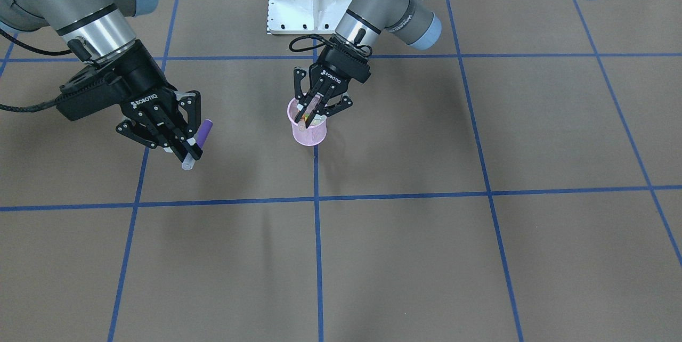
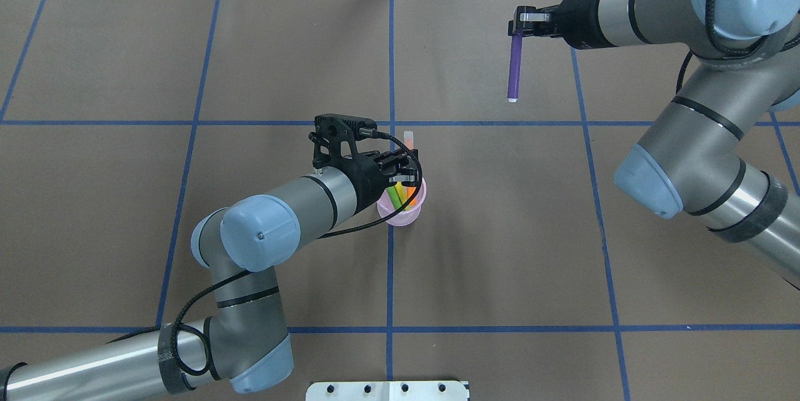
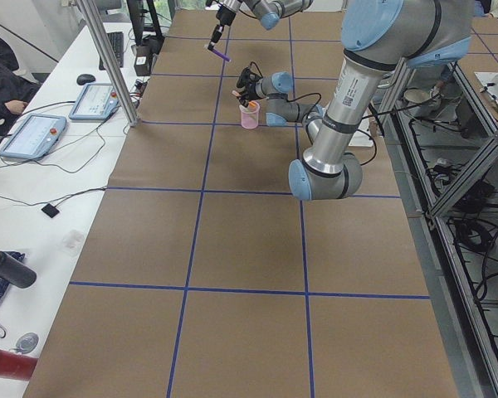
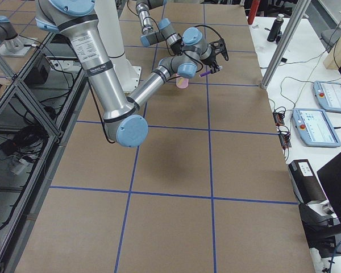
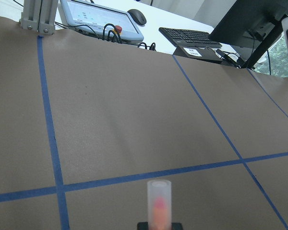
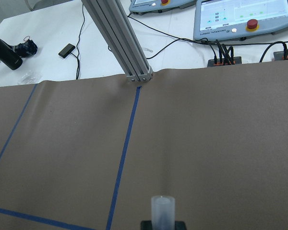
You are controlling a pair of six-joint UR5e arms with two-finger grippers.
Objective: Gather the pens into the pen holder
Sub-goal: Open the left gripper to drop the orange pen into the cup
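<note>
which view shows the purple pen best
Overhead exterior: the purple pen shows nearly full length, held by the right gripper. Front-facing: the gripper covers part of it. Side views: tiny. Right wrist: only its cap end.

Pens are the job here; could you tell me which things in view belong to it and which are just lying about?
Job: holder; green pen inside it; orange pen in left fingers; purple pen in right fingers.
Lying about: pendant, keyboard, mouse, bottle, all on the side desk.
</note>
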